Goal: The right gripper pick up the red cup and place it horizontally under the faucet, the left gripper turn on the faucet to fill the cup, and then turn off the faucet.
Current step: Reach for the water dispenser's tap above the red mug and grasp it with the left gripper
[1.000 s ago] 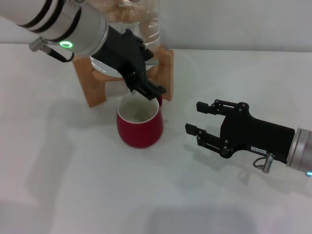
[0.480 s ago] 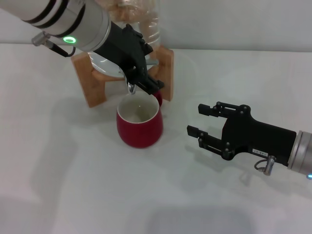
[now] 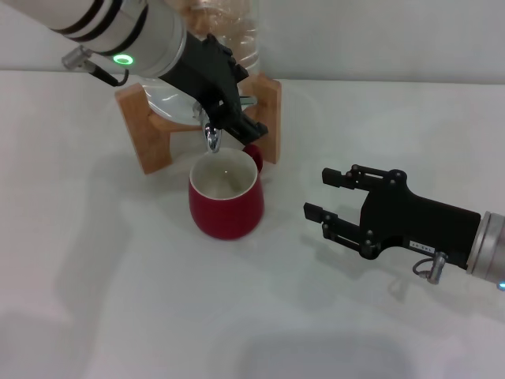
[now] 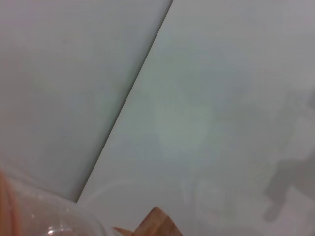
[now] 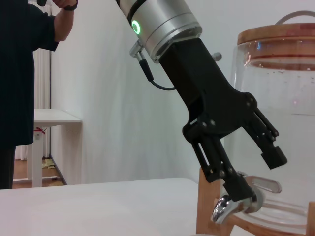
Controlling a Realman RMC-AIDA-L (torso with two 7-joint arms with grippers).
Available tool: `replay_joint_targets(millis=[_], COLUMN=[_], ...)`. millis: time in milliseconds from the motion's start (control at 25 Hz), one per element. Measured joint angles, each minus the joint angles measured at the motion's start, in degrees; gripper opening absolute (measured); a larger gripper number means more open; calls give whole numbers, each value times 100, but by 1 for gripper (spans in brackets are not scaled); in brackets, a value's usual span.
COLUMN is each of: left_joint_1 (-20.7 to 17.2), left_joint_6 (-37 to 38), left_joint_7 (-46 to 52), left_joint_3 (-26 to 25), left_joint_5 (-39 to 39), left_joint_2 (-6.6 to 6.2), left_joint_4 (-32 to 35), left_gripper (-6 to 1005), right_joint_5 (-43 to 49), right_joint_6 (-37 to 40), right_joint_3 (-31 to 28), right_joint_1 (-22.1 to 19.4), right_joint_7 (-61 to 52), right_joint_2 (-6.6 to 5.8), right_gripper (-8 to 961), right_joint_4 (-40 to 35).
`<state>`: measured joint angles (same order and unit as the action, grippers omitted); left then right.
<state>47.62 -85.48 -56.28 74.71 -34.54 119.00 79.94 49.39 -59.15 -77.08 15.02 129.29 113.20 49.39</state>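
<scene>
The red cup (image 3: 226, 199) stands upright on the white table, its off-white inside showing, right below the chrome faucet (image 3: 212, 140) of the clear water jar (image 3: 233, 35). My left gripper (image 3: 246, 112) is open at the faucet. In the right wrist view the left gripper (image 5: 261, 173) has one finger (image 5: 231, 179) resting on top of the faucet (image 5: 224, 206) and the other finger above the flat lever (image 5: 267, 186). My right gripper (image 3: 325, 194) is open and empty, low over the table to the right of the cup.
The jar (image 5: 280, 98) sits on a wooden stand (image 3: 150, 138) at the back of the table. The left wrist view shows a corner of the stand (image 4: 157, 223) and the jar's rim (image 4: 49, 221). A person in dark clothes (image 5: 19, 73) stands far behind.
My left gripper has moved back toward the jar, uncovering the faucet's spout. The right gripper has barely moved. The cup has not moved.
</scene>
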Motion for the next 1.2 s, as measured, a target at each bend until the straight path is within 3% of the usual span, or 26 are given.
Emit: replay_joint_targets(millis=[720, 1200], left_joint_1=[208, 237], left_joint_6=[208, 135], left_joint_7=[-86, -145], left_joint_3=[159, 281], left_joint_5=[-17, -55], left_joint_2=[9, 8], left_joint_4=[-541, -554], left_gripper=[887, 887], right_joint_5=[0, 0], right_joint_6=[-33, -52], right_joint_3=[-61, -70], right_joint_1=[-55, -64], right_joint_7=[5, 9], right_joint_2=[0, 0], right_gripper=[528, 528], right_joint_4=[-8, -10])
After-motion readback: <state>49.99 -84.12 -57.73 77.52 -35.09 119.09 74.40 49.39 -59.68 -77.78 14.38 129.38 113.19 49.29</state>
